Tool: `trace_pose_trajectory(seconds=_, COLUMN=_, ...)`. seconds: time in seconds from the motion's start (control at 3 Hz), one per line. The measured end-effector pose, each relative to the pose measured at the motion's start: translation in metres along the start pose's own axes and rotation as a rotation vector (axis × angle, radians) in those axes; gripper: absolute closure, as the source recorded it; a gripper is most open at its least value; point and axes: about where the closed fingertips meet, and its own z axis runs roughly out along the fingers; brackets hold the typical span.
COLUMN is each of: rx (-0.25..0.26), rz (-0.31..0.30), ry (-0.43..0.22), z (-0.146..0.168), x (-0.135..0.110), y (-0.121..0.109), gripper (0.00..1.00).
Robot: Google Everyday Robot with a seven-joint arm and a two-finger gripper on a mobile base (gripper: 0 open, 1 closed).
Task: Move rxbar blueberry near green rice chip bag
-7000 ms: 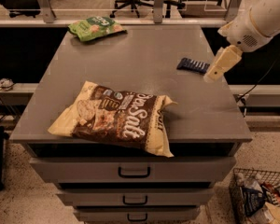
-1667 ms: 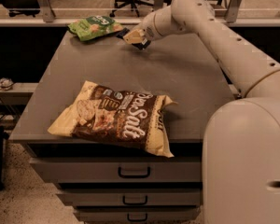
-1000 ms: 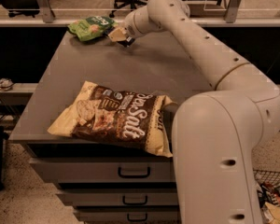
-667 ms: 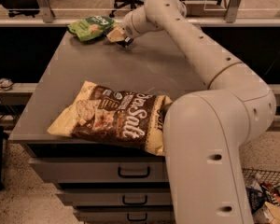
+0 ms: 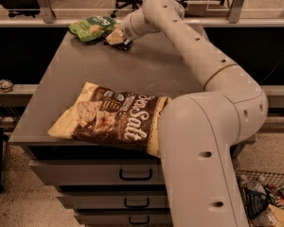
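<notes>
The green rice chip bag [image 5: 92, 26] lies at the far left corner of the grey table [image 5: 146, 72]. My gripper [image 5: 115, 37] is just right of that bag, low over the table, with the long arm reaching across from the lower right. It is opening to let go of the rxbar blueberry [image 5: 124, 44], of which only a dark navy end shows under the pale fingers, at or just above the tabletop. The bar is right up against the green bag's right edge.
A big brown-and-cream "Sea Salt" chip bag [image 5: 112, 119] lies at the table's front edge. Drawers [image 5: 132, 175] are under the table. A wire basket with wrappers [image 5: 265, 198] stands on the floor at the lower right. Office chairs stand behind the table.
The gripper has carried the rxbar from the table's right side to the far left beside the green bag. Over the last second it has barely moved.
</notes>
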Motion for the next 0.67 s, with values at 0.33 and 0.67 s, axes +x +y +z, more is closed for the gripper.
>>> trace_pose_trajectory(seconds=0.33, rx=-0.005, rz=-0.003, ry=-0.002, z=0.0019, x=-0.0014, y=-0.0007, gripper=0.12)
trace_pose_trajectory(seconds=0.67, rx=-0.010, rz=-0.002, ry=-0.006, z=0.0012, x=-0.0018, y=-0.0008, gripper=0.00)
